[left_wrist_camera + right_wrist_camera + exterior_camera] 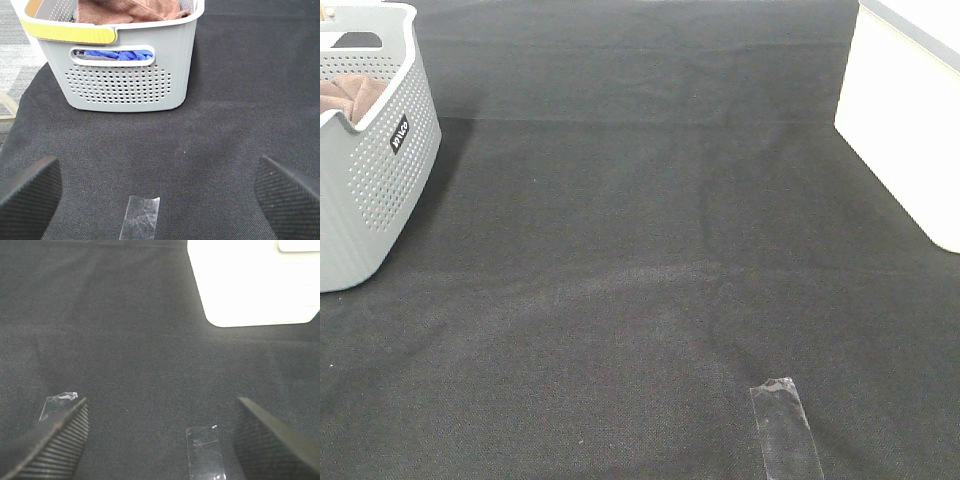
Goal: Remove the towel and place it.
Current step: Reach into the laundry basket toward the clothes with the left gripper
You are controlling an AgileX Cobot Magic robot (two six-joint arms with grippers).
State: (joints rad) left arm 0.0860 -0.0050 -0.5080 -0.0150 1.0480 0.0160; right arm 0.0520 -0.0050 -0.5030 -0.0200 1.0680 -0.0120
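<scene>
Towel [350,95] in grey basket [370,190] far left; white box [905,130] far right

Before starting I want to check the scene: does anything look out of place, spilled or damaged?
Nothing is spilled or damaged. One oddity: a wrinkled strip of clear tape is stuck on the black mat, serving no visible purpose. The brown towel lies bunched in the grey basket.
</scene>
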